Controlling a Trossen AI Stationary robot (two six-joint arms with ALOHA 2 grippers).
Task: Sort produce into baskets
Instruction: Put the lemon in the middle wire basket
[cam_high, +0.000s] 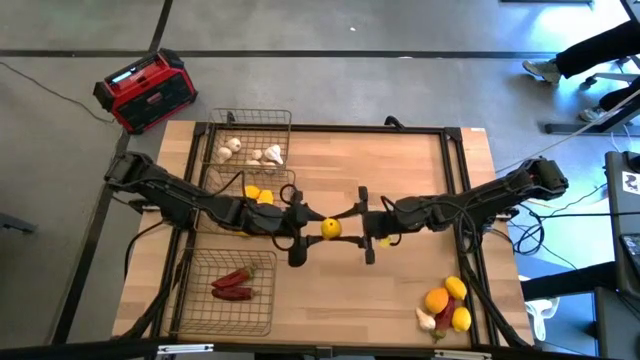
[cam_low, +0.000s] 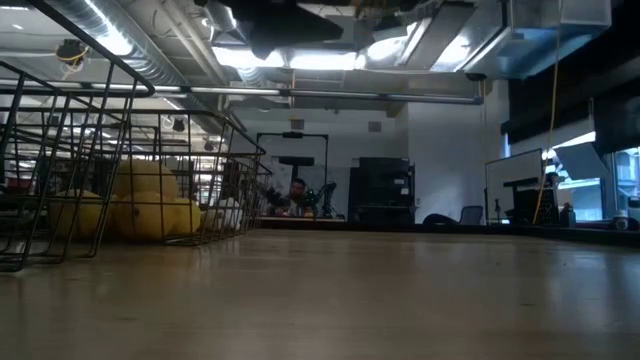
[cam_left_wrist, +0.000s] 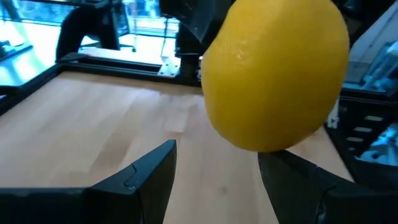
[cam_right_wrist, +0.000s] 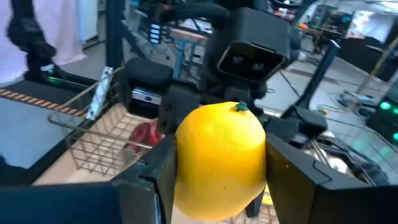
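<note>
Lemon (cam_high: 330, 228) hangs mid-tabletop, clamped in the right fingers (cam_right_wrist: 217, 171); the left fingers (cam_left_wrist: 217, 180) bracket it, spread. Left should close squarely before right lets go.

- A robotics lab or workshop, by every sign: a pale wooden table (cam_high: 400, 180) in a black metal frame stands on a grey concrete floor (cam_high: 330, 25).
- Overhead, bare silver ducts (cam_low: 130, 45) and strip lights (cam_low: 300, 60) run across an open ceiling.
- Behind, dark equipment racks (cam_low: 380, 190) and a person seated at a cluttered bench (cam_low: 297, 195).
- Loose cables (cam_high: 560, 205) trail beside the table.
</note>
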